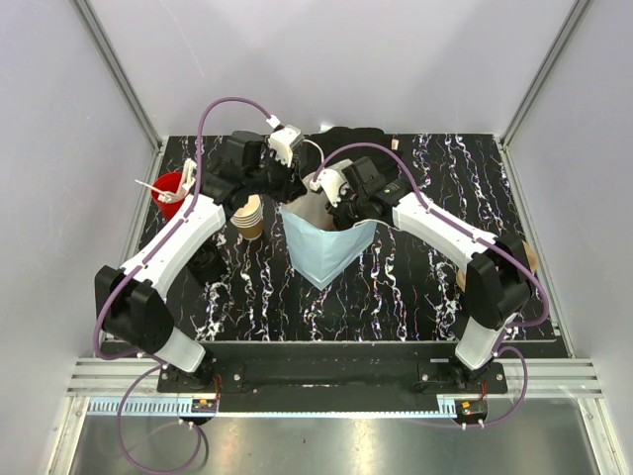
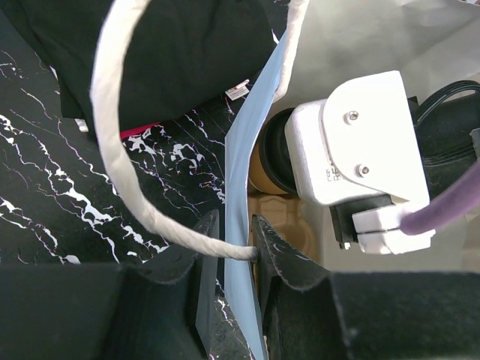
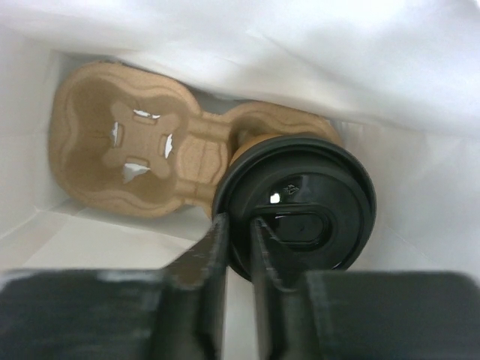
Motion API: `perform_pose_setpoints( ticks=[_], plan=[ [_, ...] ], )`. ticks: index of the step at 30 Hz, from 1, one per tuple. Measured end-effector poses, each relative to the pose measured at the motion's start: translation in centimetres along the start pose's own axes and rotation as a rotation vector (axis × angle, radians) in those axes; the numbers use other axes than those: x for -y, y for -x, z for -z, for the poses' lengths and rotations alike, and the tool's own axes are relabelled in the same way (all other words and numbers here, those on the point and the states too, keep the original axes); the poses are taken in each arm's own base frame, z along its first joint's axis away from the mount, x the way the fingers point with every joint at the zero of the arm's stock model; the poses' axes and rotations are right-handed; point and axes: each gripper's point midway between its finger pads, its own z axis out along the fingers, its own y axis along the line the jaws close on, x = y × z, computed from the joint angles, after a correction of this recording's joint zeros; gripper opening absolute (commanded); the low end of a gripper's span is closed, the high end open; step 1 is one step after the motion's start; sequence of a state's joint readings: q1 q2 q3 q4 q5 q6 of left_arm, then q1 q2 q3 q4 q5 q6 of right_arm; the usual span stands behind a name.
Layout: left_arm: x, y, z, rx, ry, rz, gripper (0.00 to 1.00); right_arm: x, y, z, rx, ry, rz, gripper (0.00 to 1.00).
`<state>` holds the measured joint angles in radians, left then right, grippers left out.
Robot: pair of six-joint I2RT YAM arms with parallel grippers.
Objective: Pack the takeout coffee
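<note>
The takeout coffee (image 3: 307, 195), a tan cup under a black lid, stands in the right well of a brown pulp carrier (image 3: 127, 150) at the bottom of a pale blue paper bag (image 1: 321, 252). My right gripper (image 3: 240, 225) reaches down into the bag. Its two fingers straddle the lid's near-left rim, one outside and one on top, slightly parted. My left gripper (image 2: 236, 225) straddles the bag's blue wall (image 2: 244, 172) at the rim, beside the white rope handle (image 2: 105, 150). The cup (image 2: 270, 165) also shows past that wall.
A nested stack of tan cups (image 1: 250, 216) stands left of the bag, with a red cup of straws (image 1: 170, 188) at the far left edge. Dark cloth (image 1: 351, 137) lies behind the bag. The carrier's left well (image 3: 135, 146) holds nothing.
</note>
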<state>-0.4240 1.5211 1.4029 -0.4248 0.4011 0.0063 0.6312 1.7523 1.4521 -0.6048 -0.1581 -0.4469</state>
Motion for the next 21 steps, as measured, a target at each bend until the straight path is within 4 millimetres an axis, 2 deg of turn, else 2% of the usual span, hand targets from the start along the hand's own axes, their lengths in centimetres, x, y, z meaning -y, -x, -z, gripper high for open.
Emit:
perform_pose_setpoints(
  ticks=[8, 15, 21],
  plan=[
    [0.0, 0.0, 0.0, 0.0, 0.0, 0.0, 0.27, 0.35, 0.13, -0.01, 0.005, -0.013, 0.002, 0.28],
    [0.0, 0.0, 0.0, 0.0, 0.0, 0.0, 0.27, 0.36, 0.21, -0.02, 0.009, -0.013, 0.002, 0.42],
    [0.0, 0.01, 0.0, 0.0, 0.0, 0.0, 0.27, 0.41, 0.24, -0.02, 0.01, -0.016, 0.002, 0.6]
  ],
)
